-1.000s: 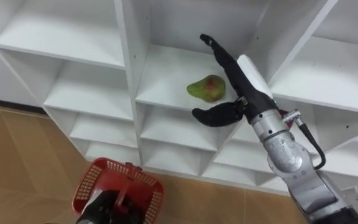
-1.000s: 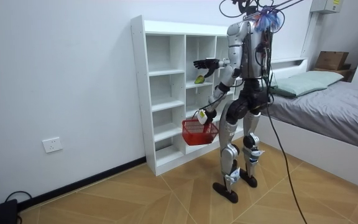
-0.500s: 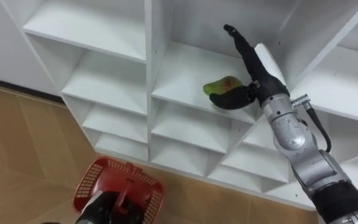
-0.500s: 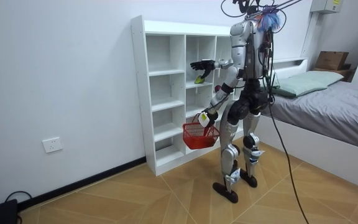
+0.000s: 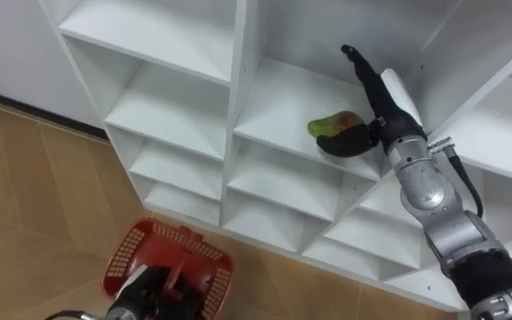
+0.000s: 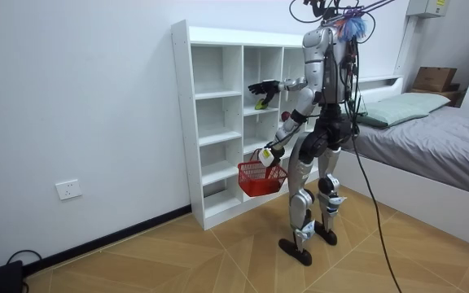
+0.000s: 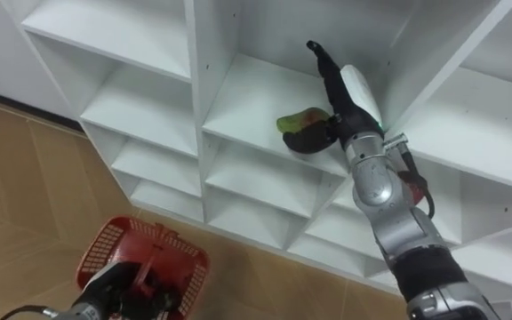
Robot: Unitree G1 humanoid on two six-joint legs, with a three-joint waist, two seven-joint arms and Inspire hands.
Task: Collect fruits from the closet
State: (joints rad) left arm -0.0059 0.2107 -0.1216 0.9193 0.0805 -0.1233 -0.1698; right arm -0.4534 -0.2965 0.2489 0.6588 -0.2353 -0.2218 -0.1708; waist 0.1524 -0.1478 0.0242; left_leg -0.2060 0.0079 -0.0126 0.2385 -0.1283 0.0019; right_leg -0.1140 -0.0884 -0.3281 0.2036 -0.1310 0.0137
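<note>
My right hand (image 5: 382, 111) is spread wide. The pear (image 5: 331, 125) lies just left of the palm, and the thumb seems to touch it. My left hand (image 5: 148, 292) grips the red basket (image 5: 128, 254).

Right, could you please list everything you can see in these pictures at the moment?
pear: one, green with a red blush, on a closet shelf, right behind the right hand's thumb
closet: one, white, open compartments, in front of the robot
basket: one, red, hanging low above the floor
floor: brown wood
bed: one, grey cover, room view's right
pillow: one, pale green, on the bed
cardboard box: one, brown, beyond the bed
wall socket: one, white, room view's left
right hand: dark, fingers straight above the pear
left hand: dark, curled round the basket's handle
</note>
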